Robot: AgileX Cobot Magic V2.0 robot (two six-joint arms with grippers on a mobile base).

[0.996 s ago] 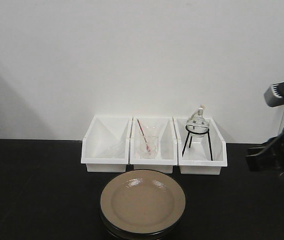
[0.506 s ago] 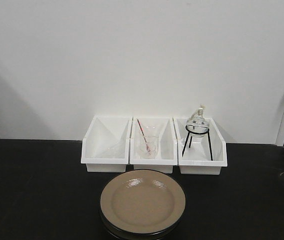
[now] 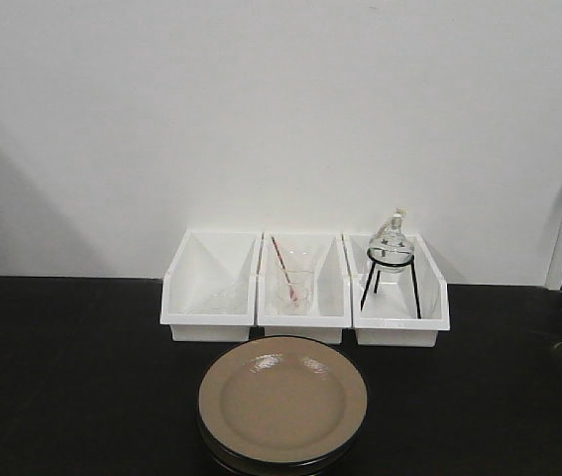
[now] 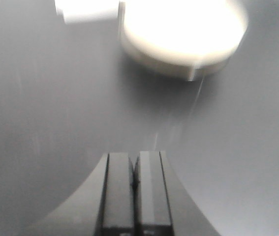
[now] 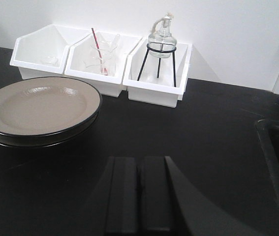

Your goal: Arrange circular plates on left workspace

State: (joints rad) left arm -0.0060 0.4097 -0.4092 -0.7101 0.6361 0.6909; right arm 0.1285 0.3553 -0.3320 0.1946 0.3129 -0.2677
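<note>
Step in hand: I am judging that nothing is arranged yet; the two circular plates (image 3: 282,402) are sitting stacked, one on the other, at 6 o'clock in the front view, just in front of the middle white bin (image 3: 303,288).
Plates' place: they are lying on the black countertop (image 3: 72,377), tan face up, dark rims showing; in my right wrist view the stack (image 5: 38,109) is lying at about 10 o'clock from my fingers, well apart from them.
Left workspace: the bare counter at 9 o'clock of the stack is reading to me as where the plates belong.
Next move, as I am judging it: one gripper is going to need to spread its fingers, come in low at the rim of the top plate, pinch that rim and lift it off the lower plate, then carry it toward 9 o'clock and set it flat. The rim is thin and glossy, so a shallow grip may slip.
Right gripper (image 5: 138,189): my fingers are pressing together with no gap, holding nothing and hovering over bare counter.
Left gripper (image 4: 135,189): my fingers are likewise closed on each other and empty; the view is blurred and washed out, with only a bright round shape (image 4: 181,32) at 12 o'clock that I am unable to identify.
Other things: a glass flask on a black tripod stand (image 3: 392,260) is standing in the right bin; a sink edge (image 5: 277,162) is showing at 3 o'clock in my right wrist view.
</note>
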